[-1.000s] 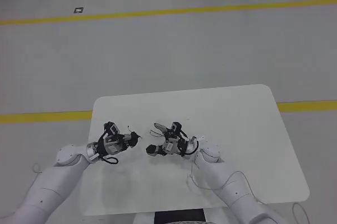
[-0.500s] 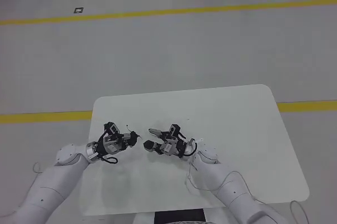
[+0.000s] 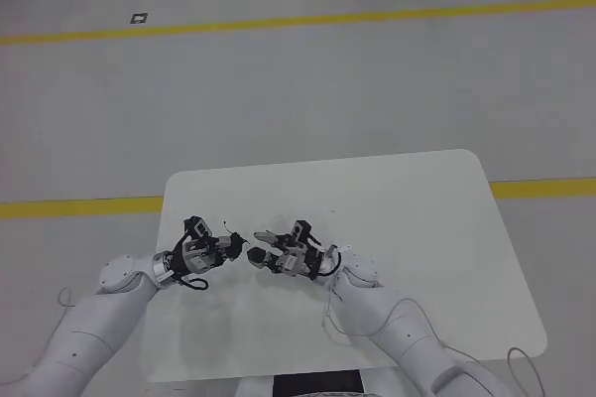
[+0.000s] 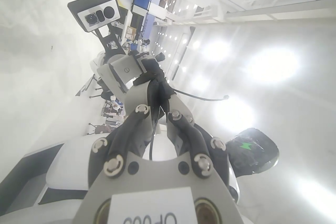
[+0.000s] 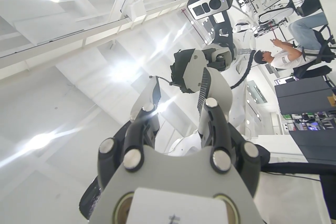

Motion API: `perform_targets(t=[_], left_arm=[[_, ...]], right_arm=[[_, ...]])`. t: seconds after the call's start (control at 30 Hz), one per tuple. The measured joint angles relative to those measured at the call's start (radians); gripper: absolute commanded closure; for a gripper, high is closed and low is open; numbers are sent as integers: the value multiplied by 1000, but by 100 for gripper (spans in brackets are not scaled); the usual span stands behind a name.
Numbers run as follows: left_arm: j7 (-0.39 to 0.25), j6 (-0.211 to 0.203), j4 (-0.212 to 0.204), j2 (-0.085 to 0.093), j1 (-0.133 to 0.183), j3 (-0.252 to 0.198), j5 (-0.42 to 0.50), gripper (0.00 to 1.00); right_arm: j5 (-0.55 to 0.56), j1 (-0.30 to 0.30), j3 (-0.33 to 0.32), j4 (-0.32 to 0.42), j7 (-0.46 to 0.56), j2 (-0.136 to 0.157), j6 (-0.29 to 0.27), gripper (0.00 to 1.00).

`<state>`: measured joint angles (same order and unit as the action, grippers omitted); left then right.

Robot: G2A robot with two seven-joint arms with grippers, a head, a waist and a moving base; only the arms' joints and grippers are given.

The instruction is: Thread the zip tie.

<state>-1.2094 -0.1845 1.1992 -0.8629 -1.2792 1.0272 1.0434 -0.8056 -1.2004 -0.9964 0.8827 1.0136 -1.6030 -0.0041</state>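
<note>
One zip tie (image 4: 202, 98) sits pinched in the left hand (image 4: 157, 89).

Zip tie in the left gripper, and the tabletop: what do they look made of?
Zip tie: probably black plastic, nylon-like, smooth; a thin strip bowing out of the shut left gripper without kinking. Table: white, smooth, matte top with rounded corners, perhaps laminate or painted board; the look leaves that open.

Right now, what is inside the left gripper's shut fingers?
A thin black zip tie, pinched in the left gripper. One end sticks out beyond the grip, the rest trails back toward the wrist. The stretch inside the grip is covered.
</note>
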Motion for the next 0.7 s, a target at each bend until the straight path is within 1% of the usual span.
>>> perform_targets(t=[0.13,0.2,0.5,0.7], left_arm=[[0,0,0,0,0,0,0,100],[0,0,0,0,0,0,0,100],[0,0,0,0,0,0,0,100],[0,0,0,0,0,0,0,100]], right_arm=[[-6,4,6,-5,0,-1,-10,76],[-7,6,8,-5,2,-1,-16,77],[-10,8,13,-1,5,2,-21,77],[-17,10,17,3,2,4,-23,79]])
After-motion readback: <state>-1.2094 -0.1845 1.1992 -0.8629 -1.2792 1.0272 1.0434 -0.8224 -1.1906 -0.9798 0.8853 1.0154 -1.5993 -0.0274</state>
